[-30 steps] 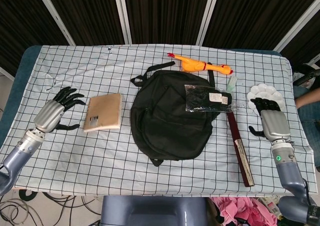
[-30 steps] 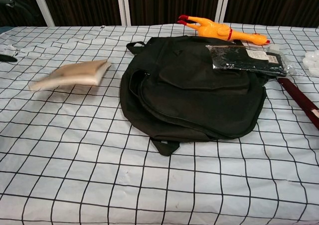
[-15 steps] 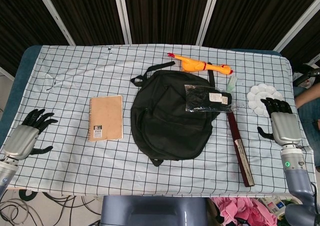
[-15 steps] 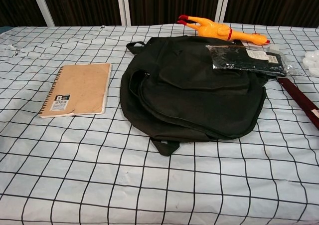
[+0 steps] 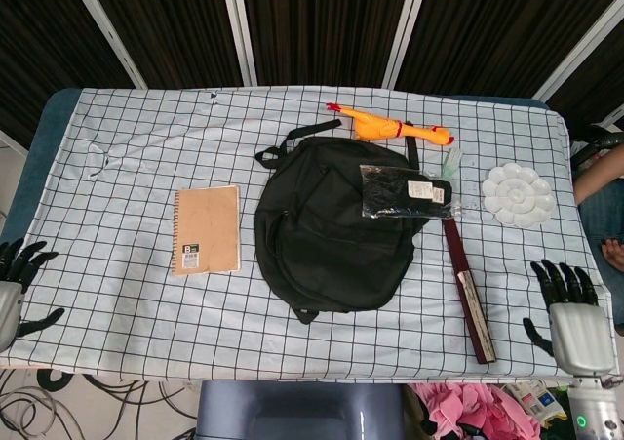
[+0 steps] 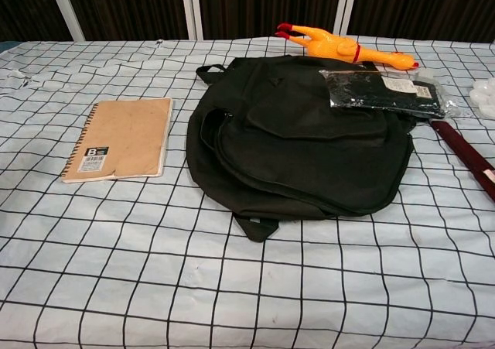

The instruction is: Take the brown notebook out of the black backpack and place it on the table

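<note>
The brown spiral notebook [image 5: 206,230] [image 6: 120,138] lies flat on the checked tablecloth, just left of the black backpack [image 5: 336,225] [image 6: 298,136]. The backpack lies flat in the middle of the table. My left hand [image 5: 12,284] is at the table's front left corner, fingers spread, holding nothing. Off the front right corner my right hand [image 5: 573,308] also has its fingers apart and is empty. Neither hand shows in the chest view.
A yellow rubber chicken [image 5: 390,126] [image 6: 340,46] lies behind the backpack. A black packet [image 5: 405,193] [image 6: 383,90] rests on the backpack's right side. A dark red folded fan [image 5: 468,289] [image 6: 466,155] and a white paint palette [image 5: 518,195] lie to the right.
The notebook dropped flat onto the table a second ago and has lain still since. Both hands have drawn back toward the near table corners, away from the objects.
</note>
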Robot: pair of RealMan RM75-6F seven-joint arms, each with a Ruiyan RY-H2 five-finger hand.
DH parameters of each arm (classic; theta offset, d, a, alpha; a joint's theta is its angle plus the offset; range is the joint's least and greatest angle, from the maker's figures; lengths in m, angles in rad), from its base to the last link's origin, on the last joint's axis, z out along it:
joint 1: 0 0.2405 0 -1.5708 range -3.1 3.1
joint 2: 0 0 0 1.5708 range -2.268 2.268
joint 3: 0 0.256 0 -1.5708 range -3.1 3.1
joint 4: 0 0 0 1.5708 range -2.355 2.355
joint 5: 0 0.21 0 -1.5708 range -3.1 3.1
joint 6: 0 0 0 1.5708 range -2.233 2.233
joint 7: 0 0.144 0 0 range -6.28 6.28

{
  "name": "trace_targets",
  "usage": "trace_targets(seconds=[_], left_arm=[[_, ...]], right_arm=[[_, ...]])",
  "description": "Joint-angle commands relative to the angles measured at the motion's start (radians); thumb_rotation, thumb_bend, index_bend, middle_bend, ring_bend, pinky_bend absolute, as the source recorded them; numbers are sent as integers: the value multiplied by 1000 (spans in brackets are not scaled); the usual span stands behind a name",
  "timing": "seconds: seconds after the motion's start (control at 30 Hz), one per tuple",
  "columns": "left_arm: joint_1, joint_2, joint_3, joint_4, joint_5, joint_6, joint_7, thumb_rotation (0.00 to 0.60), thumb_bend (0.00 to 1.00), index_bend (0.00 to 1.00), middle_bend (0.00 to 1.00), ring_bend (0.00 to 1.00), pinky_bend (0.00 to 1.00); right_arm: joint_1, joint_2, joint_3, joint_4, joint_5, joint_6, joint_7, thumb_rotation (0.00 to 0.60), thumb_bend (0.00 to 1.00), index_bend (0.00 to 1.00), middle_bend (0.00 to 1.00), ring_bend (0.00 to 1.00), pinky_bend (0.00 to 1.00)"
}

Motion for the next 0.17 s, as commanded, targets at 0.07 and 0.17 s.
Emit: trace_targets(seconds=[0.07,0.17], left_arm=[[24,36,1,-62,-8,-7,35,600,67,204,129,0,0],[26,51,4,-82,3,-25,37,600,67,204,129,0,0]], right_arm=[[-38,-42,-29,35,-41,22,-11,600,219,59,71,57,74],[-37,-50,-22,36,-61,19,-38,600,219,52,69,57,74]])
